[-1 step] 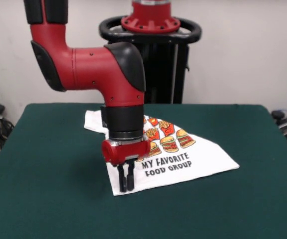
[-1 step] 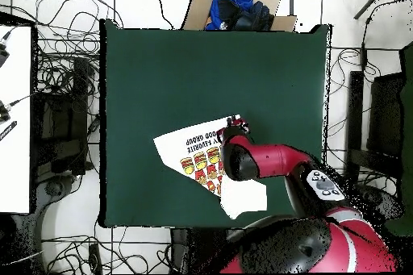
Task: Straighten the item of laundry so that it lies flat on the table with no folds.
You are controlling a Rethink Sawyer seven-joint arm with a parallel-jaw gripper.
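Claw (image 1: pixel 125 183) is down at the near corner of the T-shirt (image 1: pixel 183 159), its 2 fingers nearly together, seemingly pinching the hem, though I can't confirm cloth between them. That shirt lies folded into a rough triangle, mid-counter (image 1: pixel 49 199). Risk from here: a thin pinch slips free, or the pull drags the whole shirt without undoing the fold.
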